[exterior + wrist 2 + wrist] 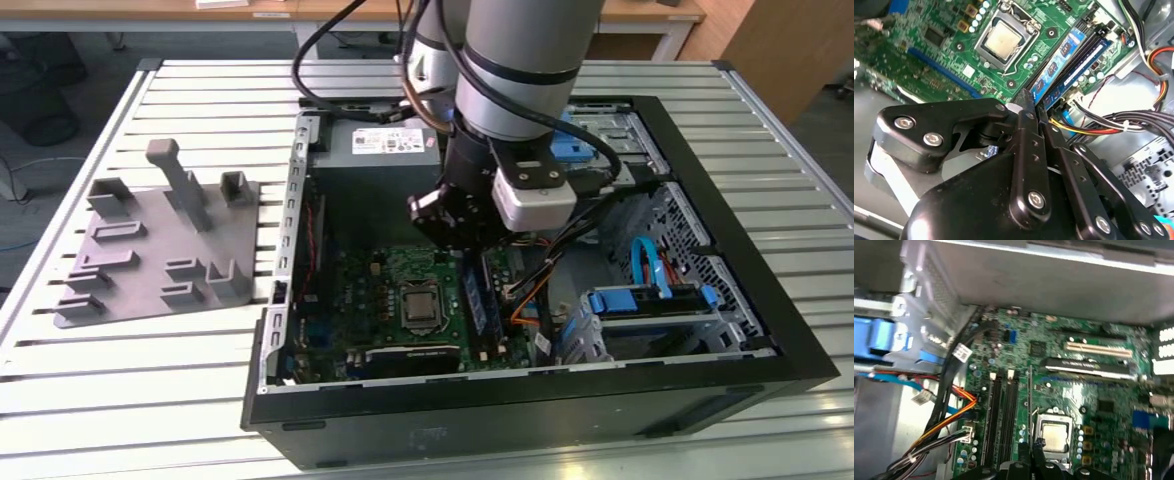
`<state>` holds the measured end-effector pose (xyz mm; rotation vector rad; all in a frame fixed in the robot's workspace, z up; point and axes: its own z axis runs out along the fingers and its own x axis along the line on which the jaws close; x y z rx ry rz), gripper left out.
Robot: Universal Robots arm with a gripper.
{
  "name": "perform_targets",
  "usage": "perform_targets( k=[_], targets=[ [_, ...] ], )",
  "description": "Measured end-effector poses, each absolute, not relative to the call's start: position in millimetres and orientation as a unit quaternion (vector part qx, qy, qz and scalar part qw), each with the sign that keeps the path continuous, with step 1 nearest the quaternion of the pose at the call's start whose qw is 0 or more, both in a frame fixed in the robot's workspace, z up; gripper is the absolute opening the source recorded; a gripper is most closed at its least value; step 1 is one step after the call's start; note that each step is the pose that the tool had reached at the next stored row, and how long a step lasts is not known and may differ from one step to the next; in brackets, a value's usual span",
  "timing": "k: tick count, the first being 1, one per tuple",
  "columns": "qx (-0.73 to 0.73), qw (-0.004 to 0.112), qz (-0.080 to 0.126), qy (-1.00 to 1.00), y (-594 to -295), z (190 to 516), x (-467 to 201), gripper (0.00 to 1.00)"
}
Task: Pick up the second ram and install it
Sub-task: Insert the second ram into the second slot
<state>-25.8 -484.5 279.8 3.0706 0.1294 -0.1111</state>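
My gripper point(458, 243) reaches down into an open computer case, over the green motherboard point(380, 290). In both wrist views its black fingers point(1026, 150) are shut on the second ram point(1030, 405). The ram is a thin stick held on edge, light blue with dark chips point(1054, 67). It runs out from between the fingertips, parallel to the two empty black slots point(1002, 415) and beside the CPU socket point(1054, 435). I cannot tell whether its lower edge touches a slot. The gripper point(1030, 454) hides the part of the stick under it.
A second blue strip point(1083, 61) lies along the board next to the held stick. Orange, yellow and black cables point(954, 415) run beside the slots. Blue drive bays point(654, 300) and the case walls point(534, 400) hem the arm in. A grey fixture point(160, 240) stands on the slatted table.
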Motion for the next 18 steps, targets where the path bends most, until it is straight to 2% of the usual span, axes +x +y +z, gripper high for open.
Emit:
perform_targets(
  k=[4,7,12,16,18],
  targets=[
    [0.999,0.025,-0.037,0.016,-484.4,278.0,-25.8,0.14],
    [0.999,0.013,-0.037,0.004,-484.4,277.2,-25.9,0.14],
    [0.999,0.009,-0.037,-0.012,-484.4,272.8,-25.8,0.14],
    [0.999,0.0,-0.037,-0.025,-484.5,270.5,-25.5,0.14],
    [0.999,-0.001,-0.037,-0.025,-484.4,270.4,-25.5,0.14]
  ],
)
